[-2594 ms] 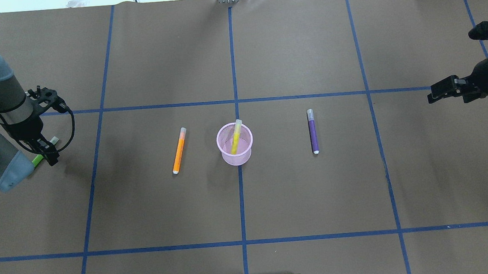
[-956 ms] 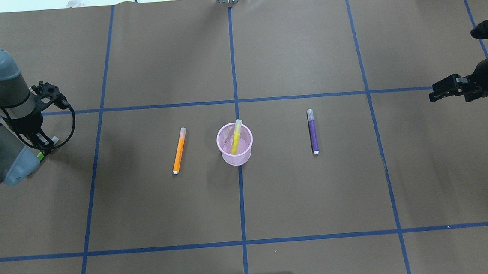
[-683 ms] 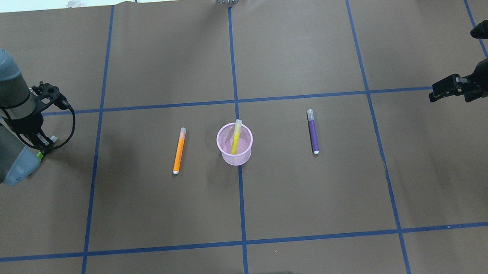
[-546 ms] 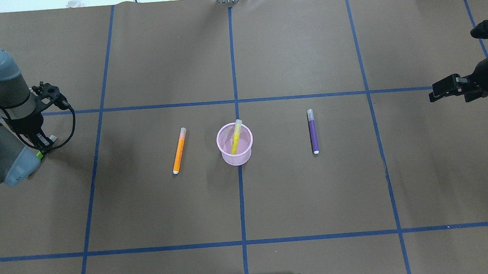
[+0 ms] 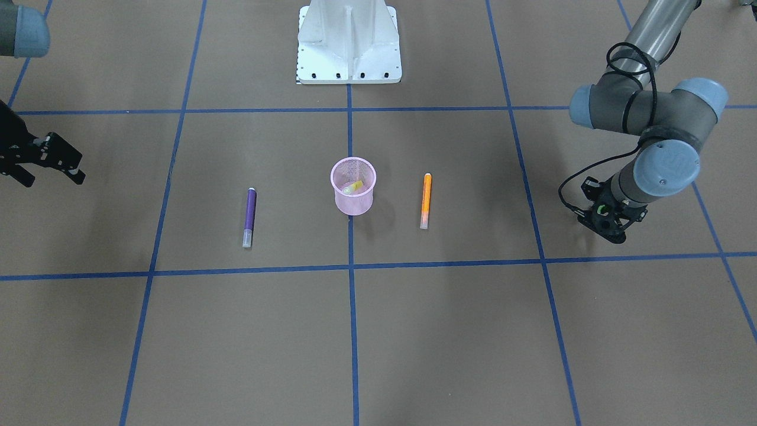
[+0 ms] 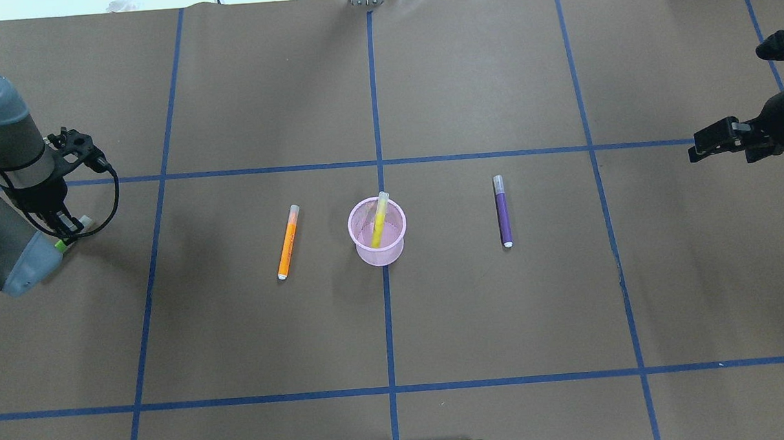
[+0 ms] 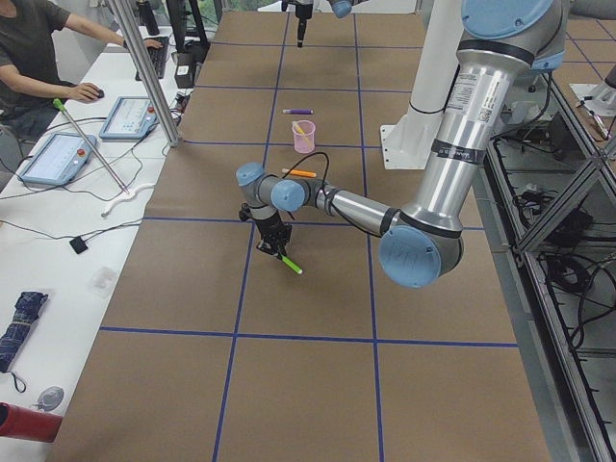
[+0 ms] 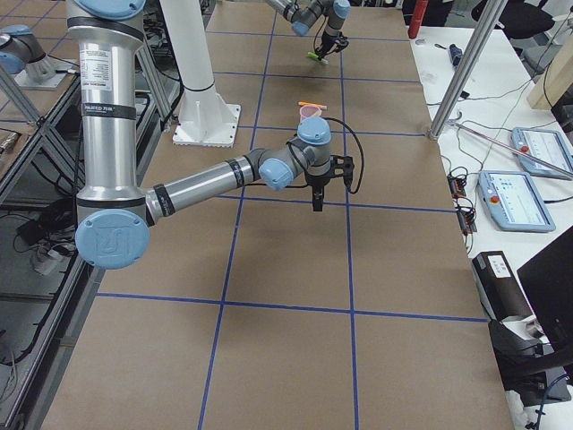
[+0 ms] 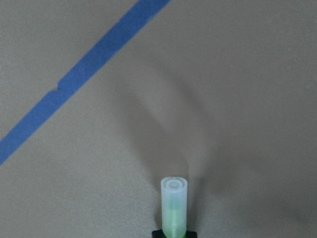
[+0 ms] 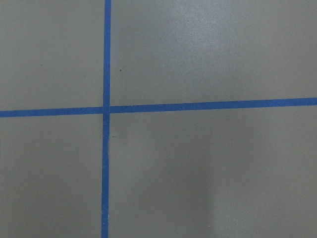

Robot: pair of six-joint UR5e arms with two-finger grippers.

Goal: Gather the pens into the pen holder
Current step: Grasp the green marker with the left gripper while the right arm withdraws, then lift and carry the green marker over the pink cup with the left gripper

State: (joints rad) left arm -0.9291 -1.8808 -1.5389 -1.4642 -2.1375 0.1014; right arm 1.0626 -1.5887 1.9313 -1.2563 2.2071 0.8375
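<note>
The pink mesh pen holder (image 6: 381, 255) stands at the table's middle, also in the front view (image 5: 353, 205), with a yellow pen (image 6: 379, 224) leaning inside it. An orange pen (image 6: 287, 243) lies to its left and a purple pen (image 6: 503, 216) to its right. My left gripper (image 6: 67, 232) is at the far left, shut on a green pen (image 6: 60, 244). The pen's pale cap shows in the left wrist view (image 9: 174, 203), just above the paper. In the left side view the green pen (image 7: 290, 265) slants down from the gripper. My right gripper (image 6: 694, 147) is open and empty at the far right.
Blue tape lines (image 6: 378, 162) divide the brown paper into squares. The robot's white base plate (image 5: 348, 53) is at the near edge, between the arms. An operator and tablets (image 7: 58, 159) are beyond the far long side.
My left arm has shifted a little toward the far side of the table, taking the green pen with it. The right arm and the other pens have not moved.
</note>
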